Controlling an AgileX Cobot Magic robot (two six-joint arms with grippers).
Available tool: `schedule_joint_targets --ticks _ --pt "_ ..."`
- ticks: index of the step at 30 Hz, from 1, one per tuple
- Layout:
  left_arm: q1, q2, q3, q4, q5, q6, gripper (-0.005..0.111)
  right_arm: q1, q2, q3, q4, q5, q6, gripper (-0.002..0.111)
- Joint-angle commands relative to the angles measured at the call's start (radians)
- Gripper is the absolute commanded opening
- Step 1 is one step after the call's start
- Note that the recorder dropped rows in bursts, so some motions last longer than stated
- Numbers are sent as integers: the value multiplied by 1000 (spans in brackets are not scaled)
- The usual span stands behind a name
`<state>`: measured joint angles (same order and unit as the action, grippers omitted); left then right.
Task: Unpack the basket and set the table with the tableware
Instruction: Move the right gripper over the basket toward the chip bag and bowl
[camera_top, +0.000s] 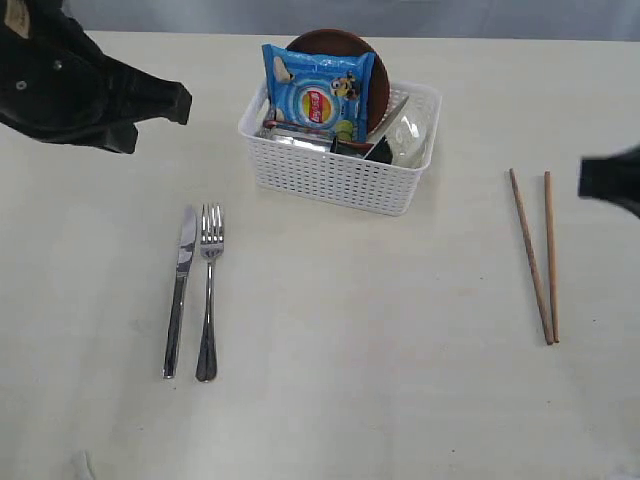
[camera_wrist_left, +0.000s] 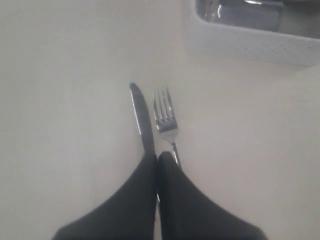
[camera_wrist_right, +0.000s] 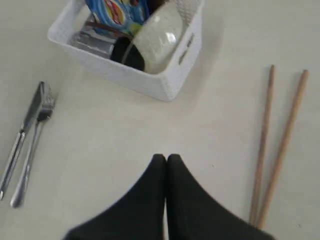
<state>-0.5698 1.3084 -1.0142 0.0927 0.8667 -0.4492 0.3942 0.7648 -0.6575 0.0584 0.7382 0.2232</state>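
– Beside the basket (camera_top: 330, 180), which arm sits nearer?
– Left arm. The left fingers (camera_wrist_left: 135, 200) and right fingers (camera_wrist_right: 185, 200) are both pinched together, empty. The brown plate (camera_top: 335, 42) stands on edge along the basket's far wall, broadside to us.

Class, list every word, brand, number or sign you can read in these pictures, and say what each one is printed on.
Nothing can be read for certain.
Blue snack bag: round red-and-yellow logo with white lettering, too small and blurred to read.
Same bag, other print: unreadable.
Knife, fork, chopsticks, basket: no markings visible.
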Motion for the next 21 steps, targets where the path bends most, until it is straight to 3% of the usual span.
schedule_joint_targets --ticks 1,6,12,21 --pt "0 -60 37 8 -12 27 0 5 245 -190 50 -49 -75 0" --pt "0 -104 131 4 -114 31 0 5 535 -423 204 -40 -202 0" --pt "0 -122 150 -64 -126 94 0 5 830 -631 418 70 -334 0" --pt "0 -190 150 -79 -123 114 0 5 1107 -674 425 179 -434 0"
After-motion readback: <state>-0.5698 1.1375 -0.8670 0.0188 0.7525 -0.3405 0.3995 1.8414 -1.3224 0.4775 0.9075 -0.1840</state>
